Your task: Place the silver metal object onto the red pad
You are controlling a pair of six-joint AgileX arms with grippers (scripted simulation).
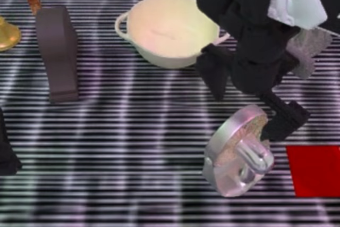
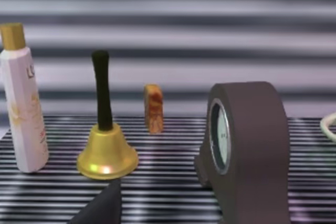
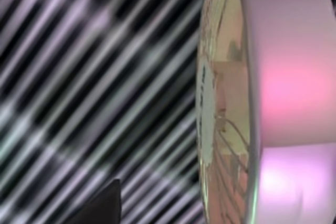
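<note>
Right end effector (image 1: pixel 276 126) open near silver disc's (image 1: pixel 236 152) rim, red pad (image 1: pixel 314 169) beside, apart

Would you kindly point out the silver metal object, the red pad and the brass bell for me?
silver metal object (image 1: pixel 237 159), top view, on its glossy knob.
red pad (image 1: pixel 314 169), top view, on its flat middle.
brass bell (image 2: pixel 107 151), left wrist view, on its flared golden body.

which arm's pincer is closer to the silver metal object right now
Right. The right pincer is at the silver metal object, its fingers open just short of the disc, which rests just left of the red pad. The left pincer sits parked at the table's far left edge.
</note>
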